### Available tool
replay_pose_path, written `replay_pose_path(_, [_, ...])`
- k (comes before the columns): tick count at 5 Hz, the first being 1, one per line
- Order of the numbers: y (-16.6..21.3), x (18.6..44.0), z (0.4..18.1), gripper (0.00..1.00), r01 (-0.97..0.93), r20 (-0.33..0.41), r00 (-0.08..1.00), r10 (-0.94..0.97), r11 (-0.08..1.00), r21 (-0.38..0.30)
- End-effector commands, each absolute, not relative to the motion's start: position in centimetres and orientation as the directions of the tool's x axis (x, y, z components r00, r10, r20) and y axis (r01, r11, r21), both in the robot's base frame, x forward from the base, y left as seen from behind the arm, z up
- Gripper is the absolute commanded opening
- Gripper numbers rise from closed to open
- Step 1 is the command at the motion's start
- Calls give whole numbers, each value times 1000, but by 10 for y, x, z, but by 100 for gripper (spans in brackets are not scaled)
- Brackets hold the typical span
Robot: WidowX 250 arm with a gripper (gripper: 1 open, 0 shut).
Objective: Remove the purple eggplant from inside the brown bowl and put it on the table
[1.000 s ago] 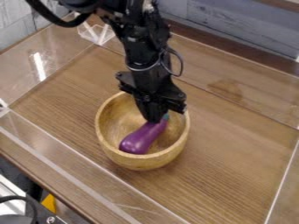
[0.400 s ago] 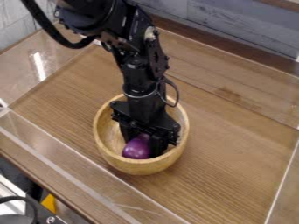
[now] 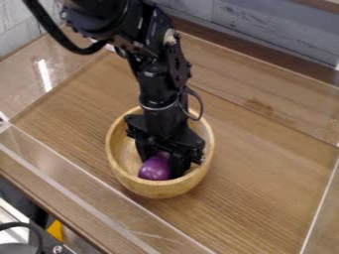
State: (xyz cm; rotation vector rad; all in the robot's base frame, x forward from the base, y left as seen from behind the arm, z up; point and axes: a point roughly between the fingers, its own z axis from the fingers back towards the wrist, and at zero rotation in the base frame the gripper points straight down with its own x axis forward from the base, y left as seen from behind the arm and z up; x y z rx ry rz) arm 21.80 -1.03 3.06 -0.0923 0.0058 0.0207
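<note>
- The surface is a brown wood-grain top walled by clear acrylic panels on the near, left and right sides; a pale wall runs behind the far edge
- Open room lies on every side of the brown bowl; the widest bare stretches are to the right and toward the far left corner; the near acrylic wall stands close to the bowl's front rim
- One bowl, one purple eggplant, one black arm; nothing else rests on the wood that can be made out
- The eggplant lies inside the bowl, toward its near side, only its rounded purple end showing beneath the claw
- The claw points straight down into the bowl, its black fingers spread apart and standing on either side of the eggplant; whether the fingers touch it cannot be told, and it does not look lifted off the bowl's floor
- The arm's dark body and cables rise from the bowl toward the upper left, hiding the bowl's far inner wall; the bowl's thick rim rings the claw on all sides
</note>
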Motion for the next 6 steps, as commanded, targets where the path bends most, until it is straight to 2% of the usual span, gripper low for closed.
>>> replay_pose_path(1, [-12, 227, 46, 0, -14, 51, 999, 19, 995, -94])
replay_pose_path(6, [-18, 226, 58, 0, -29, 49, 998, 34, 994, -104])
